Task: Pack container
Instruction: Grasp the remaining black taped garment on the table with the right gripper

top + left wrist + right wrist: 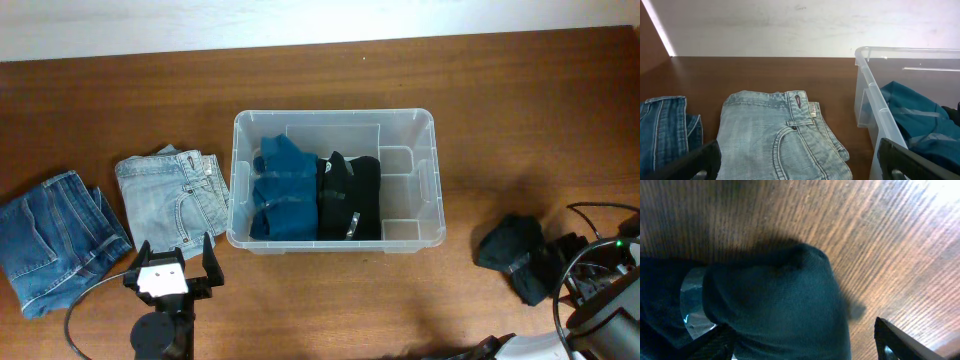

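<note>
The container (405, 195) is sitting at the middle of the worktop (500, 110), upright and open at the top. Two folded garments are lying inside it side by side, touching: a teal one (283, 190) against the left wall and a black one (350, 197) beside it. The strip of floor along the right wall is showing bare.

Just left of the container, a folded pair of light blue jeans (175, 195) is resting on the worktop, its edge close against the container's wall. Further left, a darker pair of jeans (55, 240) is lying folded, its right edge meeting the light pair.

The left pincer (175, 255) is hovering near the front edge of the light jeans with its fingers spread wide, released and grasping nothing.

Well to the right of the container, a dark crumpled garment (515, 255) is lying on the wood. The right pincer (805, 347) is hanging low over it with its fingers standing apart on either side of the cloth; the right finger (900, 340) is showing clear of the fabric, so the pincer is reading as released. A shiny silvery patch (692, 305) is peeking out at the cloth's left side.
</note>
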`<move>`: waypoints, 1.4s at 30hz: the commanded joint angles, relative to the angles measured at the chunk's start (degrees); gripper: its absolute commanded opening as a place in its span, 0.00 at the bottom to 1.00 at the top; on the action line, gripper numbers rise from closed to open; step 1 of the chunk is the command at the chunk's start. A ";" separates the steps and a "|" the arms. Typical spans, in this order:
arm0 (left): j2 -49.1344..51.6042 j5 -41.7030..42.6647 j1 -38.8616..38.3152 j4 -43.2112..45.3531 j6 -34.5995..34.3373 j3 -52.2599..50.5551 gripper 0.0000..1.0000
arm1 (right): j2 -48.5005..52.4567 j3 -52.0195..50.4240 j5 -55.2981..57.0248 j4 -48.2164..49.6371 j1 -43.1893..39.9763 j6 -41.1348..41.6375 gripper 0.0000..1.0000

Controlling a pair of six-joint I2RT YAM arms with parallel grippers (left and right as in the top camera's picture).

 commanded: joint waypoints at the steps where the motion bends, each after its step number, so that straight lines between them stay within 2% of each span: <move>1: -0.44 0.20 0.24 0.22 1.07 -0.55 0.99 | -0.04 -1.99 -1.62 1.03 -0.15 -0.96 0.81; 6: -0.44 0.22 0.24 0.22 1.07 -0.55 0.99 | -0.04 -4.72 -1.62 3.98 -0.15 -0.98 0.79; 9: -0.44 0.22 0.24 0.22 1.07 -0.55 0.99 | -0.04 -6.01 -1.64 4.98 -0.15 -0.98 0.65; 12: -0.44 0.22 0.24 0.22 1.07 -0.55 0.99 | -0.04 -6.03 -2.54 4.96 -0.15 -1.01 0.45; 15: -0.44 0.22 0.24 0.22 1.07 -0.55 0.99 | -0.07 -6.03 -2.75 4.85 -0.15 -0.98 0.34; 20: -0.44 0.22 0.24 0.20 1.07 -0.55 0.99 | -0.09 -4.70 -4.37 3.78 -0.15 -1.07 0.27; 21: -0.44 0.22 0.24 0.22 1.07 -0.55 0.99 | -0.09 -4.09 -5.60 3.32 -0.15 -1.95 0.22; 23: -0.44 0.20 0.24 0.20 1.07 -0.55 0.99 | -0.13 -2.45 -9.35 2.01 -0.15 -4.22 0.06; 28: -0.44 0.20 0.24 0.20 1.07 -0.55 0.99 | -0.20 3.93 -16.63 -3.37 -0.13 -5.57 0.04; 31: -0.44 0.22 0.24 0.20 1.07 -0.55 0.99 | -0.66 8.02 -20.35 -6.14 -0.02 -9.14 0.04; 35: -0.44 0.22 0.24 0.22 1.07 -0.55 0.99 | -4.28 17.46 -25.27 -12.39 1.55 -12.11 0.04; 42: -0.44 0.22 0.24 0.22 1.07 -0.55 0.99 | -12.33 31.82 -28.92 -19.93 11.08 -16.06 0.04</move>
